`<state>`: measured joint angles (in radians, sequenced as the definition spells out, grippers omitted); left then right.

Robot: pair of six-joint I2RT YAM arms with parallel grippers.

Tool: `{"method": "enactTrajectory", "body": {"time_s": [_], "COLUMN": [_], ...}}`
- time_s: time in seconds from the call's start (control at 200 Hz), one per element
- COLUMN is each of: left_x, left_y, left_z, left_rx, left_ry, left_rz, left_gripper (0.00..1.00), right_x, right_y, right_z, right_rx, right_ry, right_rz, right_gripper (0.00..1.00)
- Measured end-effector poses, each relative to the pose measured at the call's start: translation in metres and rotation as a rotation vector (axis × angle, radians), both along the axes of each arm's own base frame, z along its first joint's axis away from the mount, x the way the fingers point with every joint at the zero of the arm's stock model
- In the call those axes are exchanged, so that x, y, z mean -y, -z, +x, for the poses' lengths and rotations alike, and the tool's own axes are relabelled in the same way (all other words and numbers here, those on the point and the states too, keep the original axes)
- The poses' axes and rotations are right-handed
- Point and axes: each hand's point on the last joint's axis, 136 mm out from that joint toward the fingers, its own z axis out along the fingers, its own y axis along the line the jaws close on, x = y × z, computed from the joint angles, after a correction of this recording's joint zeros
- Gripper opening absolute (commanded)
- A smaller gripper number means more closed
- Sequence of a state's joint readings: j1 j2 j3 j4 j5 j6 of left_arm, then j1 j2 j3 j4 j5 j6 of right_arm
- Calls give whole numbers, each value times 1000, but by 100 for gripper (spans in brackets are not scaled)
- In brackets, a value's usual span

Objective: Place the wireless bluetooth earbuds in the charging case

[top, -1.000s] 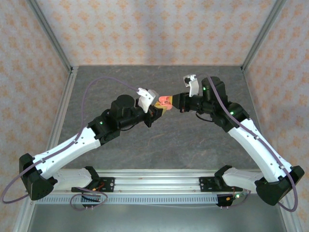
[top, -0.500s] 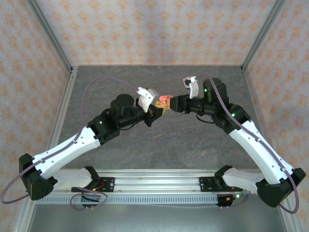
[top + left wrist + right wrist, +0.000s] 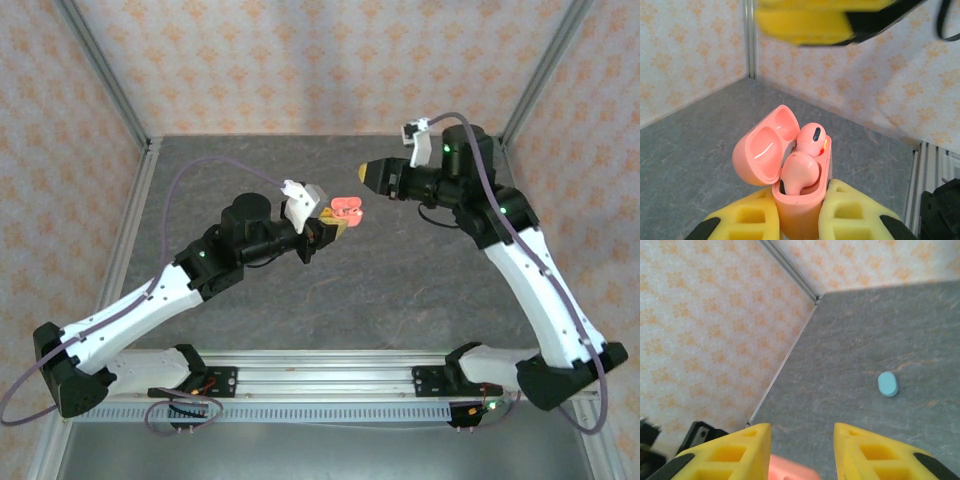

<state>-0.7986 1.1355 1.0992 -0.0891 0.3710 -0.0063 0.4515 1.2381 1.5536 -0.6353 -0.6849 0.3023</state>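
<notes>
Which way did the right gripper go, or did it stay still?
Yes, it moved: the right gripper backed away from the pink case, toward the table's back edge.

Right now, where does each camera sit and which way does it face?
Top external: above and behind the arms, looking down on the table; both arms, left gripper and right gripper show.
Left wrist: on the left arm, looking along its yellow fingers at the open charging case they clamp, earbuds inside.
Right wrist: on the right arm, looking down between its open fingers at the table and a light blue piece.
Shared: top and left wrist both show the charging case and right gripper.
</notes>
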Motion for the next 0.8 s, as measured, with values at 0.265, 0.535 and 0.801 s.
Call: {"method": "enactTrajectory", "body": {"time_s": [0.265,0.535,0.801], "left_x": [1,-1,-4], "left_y": [-11,-12,-16], "left_z": [-6,-3,-1], "left_rx": [0,-37,-85], "left_ry": [25,18,19], "left_rz": [-10,-35,-85], "left_gripper": [0,0,0], "right_x": [-27,-27,-26], "right_y": [37,18,16], "right_z": [-6,-37,-39], "right_rx": [-220,-192,-163], "right_ry": [-166,-259,-264], "right_rz": [78,147,153], "right_gripper": [34,35,37]}}
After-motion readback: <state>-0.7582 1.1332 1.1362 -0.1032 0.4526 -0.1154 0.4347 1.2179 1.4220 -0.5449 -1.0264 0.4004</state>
